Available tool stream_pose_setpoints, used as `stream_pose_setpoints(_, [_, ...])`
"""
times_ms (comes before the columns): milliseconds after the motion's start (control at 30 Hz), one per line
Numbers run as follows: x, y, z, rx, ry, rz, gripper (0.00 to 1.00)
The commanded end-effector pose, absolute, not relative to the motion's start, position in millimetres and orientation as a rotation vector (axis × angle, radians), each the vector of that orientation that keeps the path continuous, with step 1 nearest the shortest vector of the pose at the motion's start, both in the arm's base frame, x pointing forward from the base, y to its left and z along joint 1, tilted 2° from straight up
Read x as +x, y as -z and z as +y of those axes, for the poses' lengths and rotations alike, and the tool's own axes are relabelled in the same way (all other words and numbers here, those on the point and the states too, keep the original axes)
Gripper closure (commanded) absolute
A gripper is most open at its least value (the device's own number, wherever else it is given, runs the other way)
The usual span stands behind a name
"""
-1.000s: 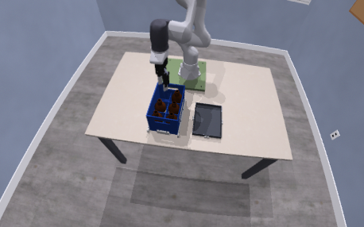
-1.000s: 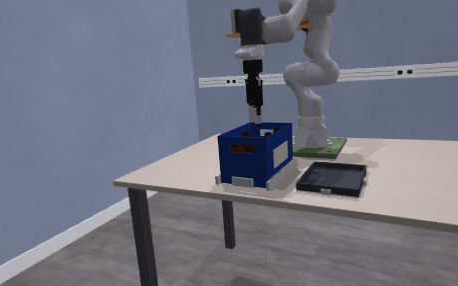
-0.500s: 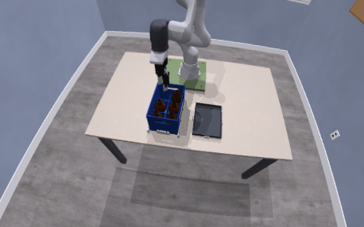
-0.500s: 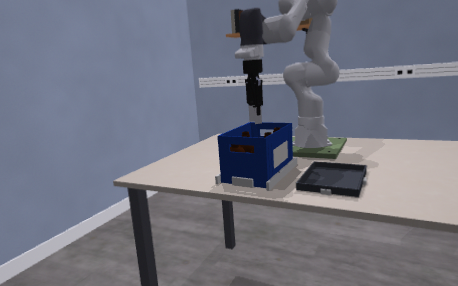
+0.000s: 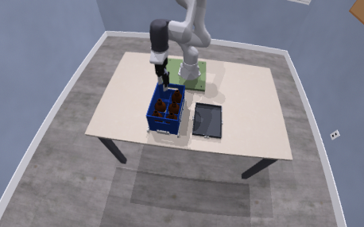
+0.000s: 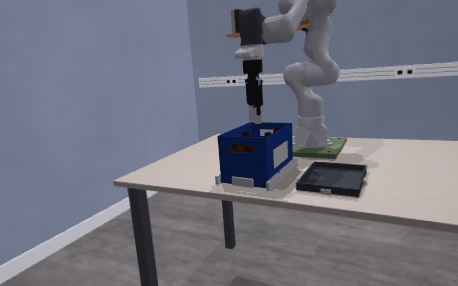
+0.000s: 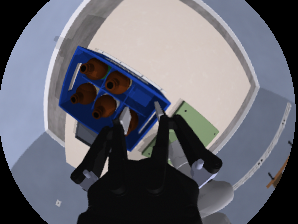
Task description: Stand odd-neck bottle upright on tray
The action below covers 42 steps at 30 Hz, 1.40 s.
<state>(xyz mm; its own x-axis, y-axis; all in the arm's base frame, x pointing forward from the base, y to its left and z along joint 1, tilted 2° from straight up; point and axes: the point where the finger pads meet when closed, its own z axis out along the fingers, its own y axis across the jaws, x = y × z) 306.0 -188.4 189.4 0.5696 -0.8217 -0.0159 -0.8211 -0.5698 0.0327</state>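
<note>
Brown bottles, five, in the blue crate [image 5: 164, 126] [image 6: 242, 167] [image 7: 69, 111].

Top view: crate's long axis runs from the near table [image 5: 250, 103] [image 6: 175, 165] [image 7: 165, 35] edge back toward the arm's [image 5: 180, 32] [image 6: 320, 70] side. Necks point up, each bottle's long axis roughly vertical. Near-row bottles [image 5: 156, 114] [image 5: 172, 116], middle-row bottles [image 5: 160, 106] [image 5: 174, 108], and one far bottle [image 5: 176, 97] on the tray side; the compartment beside it is vacant. Black tray [image 5: 207, 121] [image 6: 332, 178] [image 7: 86, 135] lies flat just beside the crate, no bottle on it. Gripper [image 5: 163, 86] [image 6: 255, 118] [image 7: 142, 109] over the crate's far end.

Exterior view: crate level on the table, bottle tops just showing inside, brown glass visible through the end-wall slot. Gripper points straight down, its long axis near vertical. Tray apart from the crate, flat.

Wrist view: fingers part-way open, a clear gap between the tips, no bottle held. Left-hand fingertip in this picture covers part of the fifth bottle [image 7: 133, 123]; other four bottles show open mouths. Green base plate [image 5: 201, 86] [image 6: 337, 148] [image 7: 200, 120] beyond the crate. Task's bottle must be among the five, all in the crate; which neck differs, cannot tell.
</note>
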Motion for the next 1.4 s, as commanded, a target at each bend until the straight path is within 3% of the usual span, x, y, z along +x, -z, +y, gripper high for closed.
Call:
stream_pose_setpoints(0, [307.5,-189.6,-189.6,2.769,0.04,-1.437,0.56])
stream_pose_setpoints(1367, [307.4,-186.5,-189.6,2.769,0.04,-1.437,0.56])
